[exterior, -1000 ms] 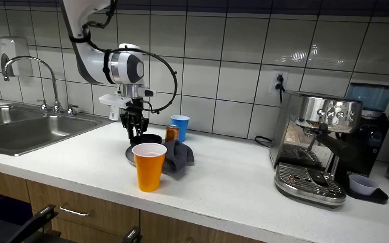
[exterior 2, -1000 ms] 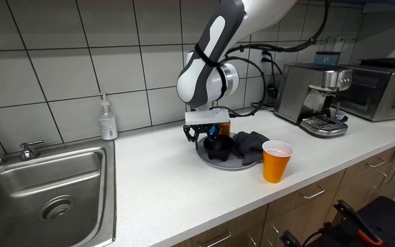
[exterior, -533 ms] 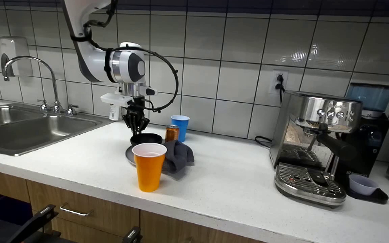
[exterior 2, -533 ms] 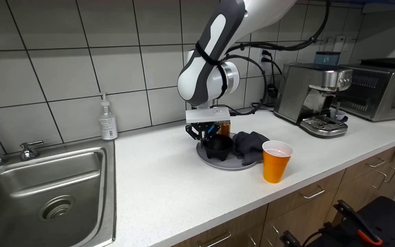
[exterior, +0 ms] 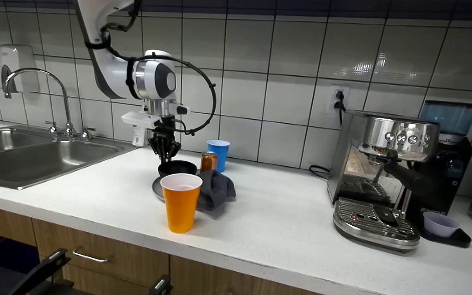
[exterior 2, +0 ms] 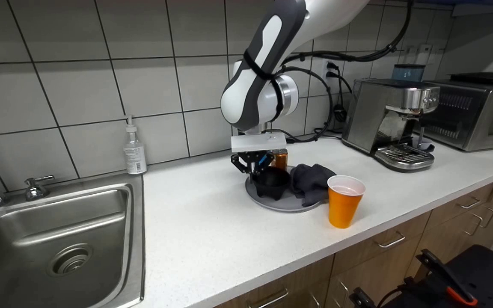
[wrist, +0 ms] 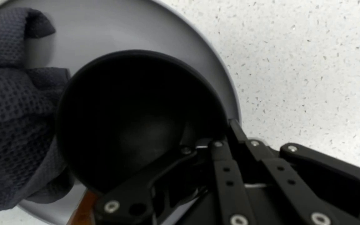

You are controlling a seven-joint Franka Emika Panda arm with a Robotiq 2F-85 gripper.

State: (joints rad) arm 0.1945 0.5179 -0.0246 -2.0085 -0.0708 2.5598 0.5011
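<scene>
A white counter (exterior 2: 195,244) runs along a tiled wall (exterior 2: 144,90). The robot arm (exterior 2: 246,102) hangs over it, between a metal sink (exterior 2: 137,239) and a coffee machine (exterior 2: 362,111). Below the arm is a gray plate (wrist: 111,28), with a dark crumpled towel (wrist: 11,103) lying on one side of it and spilling past the edge. Beside the towel, the black bowl (wrist: 142,125) is over the plate, opening upward; whether its base touches the plate is hard to tell. The gripper (wrist: 227,132) is clamped on the bowl's side, one finger inside, one outside. An orange cup (exterior 2: 344,205) stands near the towel, a blue cup (exterior: 219,153) near the wall, and a soda can (exterior: 209,162) just behind the bowl.
</scene>
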